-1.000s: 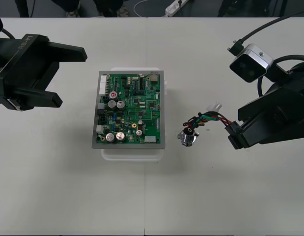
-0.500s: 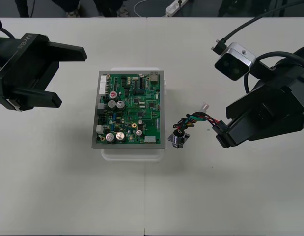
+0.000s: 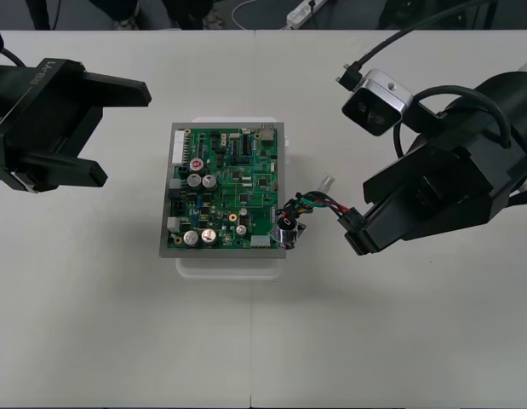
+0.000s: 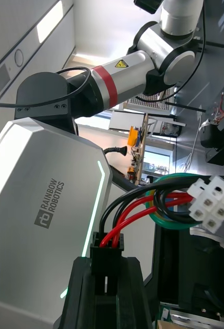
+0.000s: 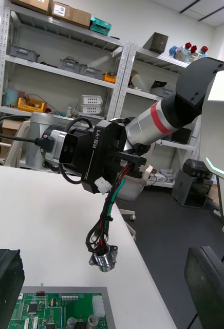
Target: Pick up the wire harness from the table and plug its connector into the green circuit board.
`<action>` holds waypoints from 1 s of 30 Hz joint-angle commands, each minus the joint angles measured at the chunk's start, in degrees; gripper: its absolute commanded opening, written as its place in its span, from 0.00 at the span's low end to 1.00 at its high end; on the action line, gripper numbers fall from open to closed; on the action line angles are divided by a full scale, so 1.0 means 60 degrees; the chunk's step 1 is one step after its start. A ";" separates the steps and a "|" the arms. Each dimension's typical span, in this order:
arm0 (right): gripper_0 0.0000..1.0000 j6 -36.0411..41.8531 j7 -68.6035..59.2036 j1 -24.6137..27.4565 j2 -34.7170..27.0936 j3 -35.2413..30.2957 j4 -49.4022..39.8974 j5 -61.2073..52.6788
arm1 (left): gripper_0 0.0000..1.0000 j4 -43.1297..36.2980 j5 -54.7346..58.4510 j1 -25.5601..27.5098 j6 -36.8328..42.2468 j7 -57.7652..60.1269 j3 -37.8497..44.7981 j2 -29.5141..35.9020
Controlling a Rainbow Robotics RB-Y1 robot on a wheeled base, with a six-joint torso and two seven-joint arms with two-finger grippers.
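The green circuit board (image 3: 226, 189) rests on its white base (image 3: 229, 264) at mid-table. My right gripper (image 3: 357, 236) hovers just right of the board, shut on the harness's black plug (image 4: 106, 253). Red, black and green wires (image 3: 321, 204) trail from it toward the board. The metal socket (image 3: 289, 232) dangles at the board's right edge, and a small white connector (image 3: 329, 183) sticks out of the bundle. In the left wrist view the socket (image 5: 104, 257) hangs above the board (image 5: 55, 311). My left gripper (image 3: 127, 135) waits open at the table's left side.
The right arm's camera (image 3: 376, 102) and its cable stand above and right of the board. Bare table spreads in front of the board and to both sides. A dark strip of floor with a power strip (image 3: 307, 10) runs beyond the far edge.
My right gripper has carried the harness leftward toward the board. The socket has gone from open table to the board's right edge. The left arm has stayed put.
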 commanded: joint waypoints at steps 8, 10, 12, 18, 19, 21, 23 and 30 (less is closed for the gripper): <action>0.00 0.0420 -0.0267 -0.1026 0.0231 0.1105 -0.0045 0.0006 | 0.92 -0.0312 0.0186 0.0131 -0.0290 -0.0522 0.0245 0.0069; 0.00 0.0463 -0.0267 -0.1055 0.0246 0.1164 -0.0045 0.0006 | 0.91 -0.0312 0.0186 0.0131 -0.0290 -0.0522 0.0245 0.0069; 0.00 0.0478 -0.0282 -0.1143 0.0246 0.1252 -0.0045 0.0021 | 0.92 -0.0312 0.0186 0.0131 -0.0290 -0.0508 0.0245 0.0069; 0.00 0.0683 -0.0282 -0.1451 0.0216 0.1632 -0.0045 0.0021 | 0.91 -0.0326 0.0201 0.0131 -0.0290 -0.0508 0.0245 0.0069; 0.00 0.0742 -0.0282 -0.1509 0.0202 0.1720 -0.0045 0.0021 | 0.92 -0.0326 0.0201 0.0146 -0.0290 -0.0508 0.0245 0.0069; 0.00 0.0859 -0.0282 -0.1612 0.0216 0.1852 -0.0045 0.0021 | 0.91 -0.0341 0.0201 0.0160 -0.0290 -0.0522 0.0245 0.0069; 0.00 0.1020 -0.0282 -0.1700 0.0216 0.1984 -0.0045 0.0021 | 0.92 -0.0356 0.0215 0.0204 -0.0290 -0.0508 0.0245 0.0084; 0.00 0.1328 -0.0282 -0.1934 0.0216 0.2321 -0.0045 -0.0052 | 0.92 -0.0429 0.0215 0.0219 -0.0290 -0.0508 0.0245 0.0069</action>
